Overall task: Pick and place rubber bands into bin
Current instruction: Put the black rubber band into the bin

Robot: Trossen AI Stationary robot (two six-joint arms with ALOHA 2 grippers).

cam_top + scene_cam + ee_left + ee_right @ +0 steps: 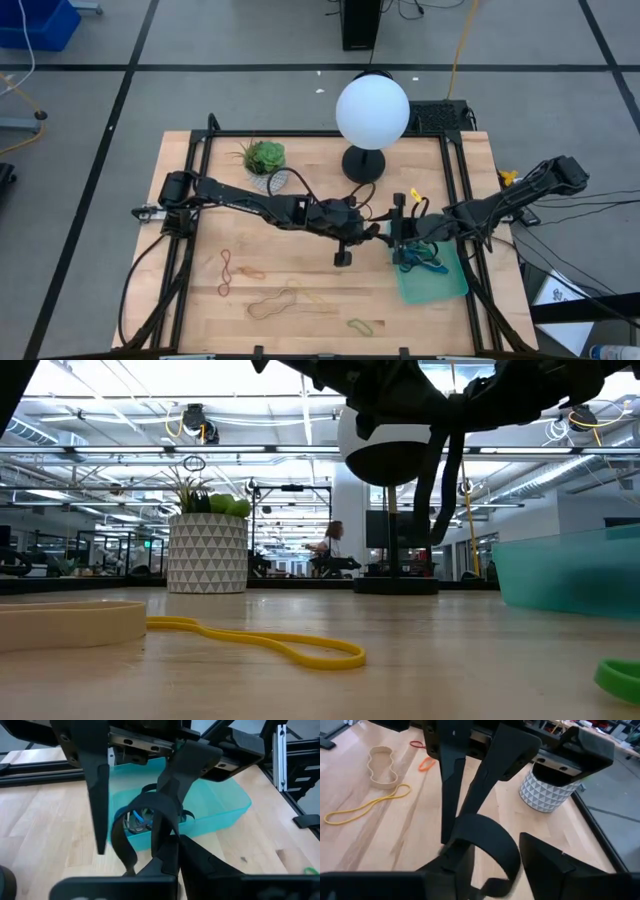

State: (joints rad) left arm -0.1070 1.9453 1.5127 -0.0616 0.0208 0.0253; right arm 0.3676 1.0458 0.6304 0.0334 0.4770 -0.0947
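A wide black rubber band (148, 804) hangs in the air between my two grippers, just left of the teal bin (445, 285). My left gripper (352, 242) is shut on it. My right gripper (402, 236) is open, close beside the left one at the bin's far left corner, and the band loops around one of its fingers. The bin rests flat on the table and holds blue and black bands (420, 262). Red (225, 272), tan (272, 303), yellow (320, 300) and green (360, 326) bands lie loose on the table's near half. My left gripper pinches the black band's upper part between its two fingers, coming roughly level from the table's left. The band is lifted clear of the table and hangs down in a slack loop. My right gripper is open, with the black band looped around one finger (172, 795); the band's curve (496, 842) lies between its fingers. The fingers come roughly level from the table's right. The other finger (98, 795) stands clear of the band.
A white patterned plant pot (265, 160) stands at the table's far left and a white globe lamp (372, 112) on a black base at the far middle. Black frame rails (460, 190) run along the table's edges.
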